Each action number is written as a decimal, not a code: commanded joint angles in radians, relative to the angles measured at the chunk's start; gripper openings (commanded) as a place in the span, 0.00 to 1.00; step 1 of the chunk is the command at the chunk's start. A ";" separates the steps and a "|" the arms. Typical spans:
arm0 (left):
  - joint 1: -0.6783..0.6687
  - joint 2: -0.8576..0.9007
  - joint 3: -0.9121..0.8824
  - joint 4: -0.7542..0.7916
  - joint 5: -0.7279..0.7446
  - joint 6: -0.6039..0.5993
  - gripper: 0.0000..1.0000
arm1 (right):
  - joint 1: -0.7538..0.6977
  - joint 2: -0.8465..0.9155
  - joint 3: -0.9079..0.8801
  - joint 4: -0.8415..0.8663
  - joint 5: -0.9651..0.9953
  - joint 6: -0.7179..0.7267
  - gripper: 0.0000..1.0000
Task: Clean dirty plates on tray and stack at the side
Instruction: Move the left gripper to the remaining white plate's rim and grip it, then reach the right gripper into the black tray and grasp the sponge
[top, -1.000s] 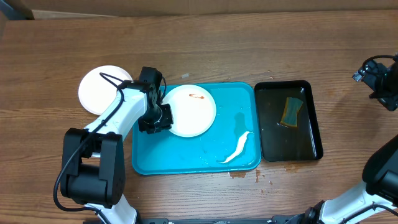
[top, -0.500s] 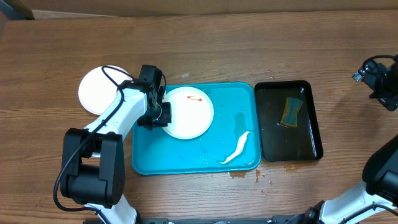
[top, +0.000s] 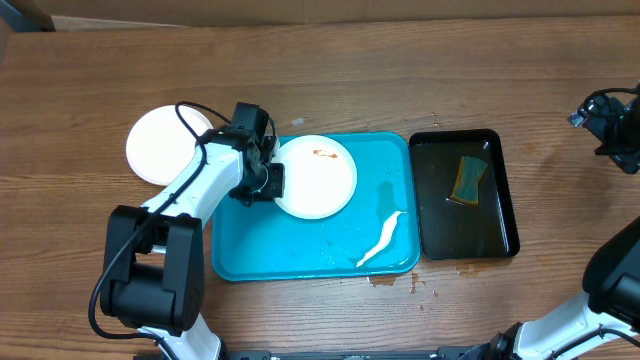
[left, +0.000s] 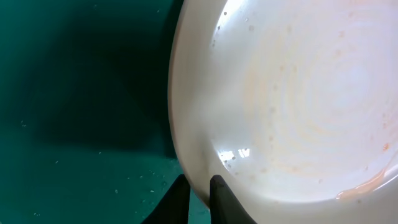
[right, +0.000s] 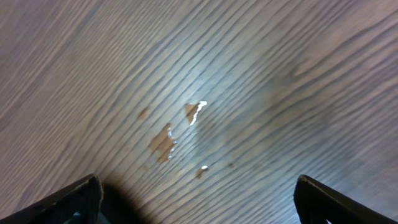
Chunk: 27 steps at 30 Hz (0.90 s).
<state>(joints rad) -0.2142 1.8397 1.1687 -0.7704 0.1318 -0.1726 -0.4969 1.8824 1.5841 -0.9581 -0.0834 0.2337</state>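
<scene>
From above, the left gripper (top: 262, 182) is pinched on the left rim of a white plate (top: 318, 178), which lies in the upper left part of the blue tray (top: 285, 248). A second plate (top: 158, 145) sits on the table (top: 400, 80) just left of the tray. The right gripper (top: 603, 115) hangs far right, beyond the black tray (top: 500, 235).

Left wrist view: two dark fingers (left: 219, 196) close narrowly on the plate's edge.

Right wrist view: the jaws are spread wide above the wood, over some brown spots (right: 163, 144).

left pincer (left: 199, 182) pinched nearly closed; right pincer (right: 198, 186) spread wide.
</scene>
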 joint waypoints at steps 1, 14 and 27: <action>-0.018 0.011 -0.008 0.012 0.014 0.038 0.13 | -0.002 -0.008 0.028 -0.006 -0.180 -0.103 1.00; -0.023 0.025 -0.042 0.012 0.014 -0.205 0.16 | 0.159 -0.008 0.026 -0.190 -0.225 -0.238 0.71; -0.022 0.037 -0.045 0.029 -0.075 -0.014 0.04 | 0.451 -0.008 -0.105 -0.309 0.072 -0.129 0.72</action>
<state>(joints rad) -0.2298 1.8565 1.1336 -0.7319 0.1352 -0.2737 -0.0738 1.8824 1.5242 -1.2736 -0.1181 0.0509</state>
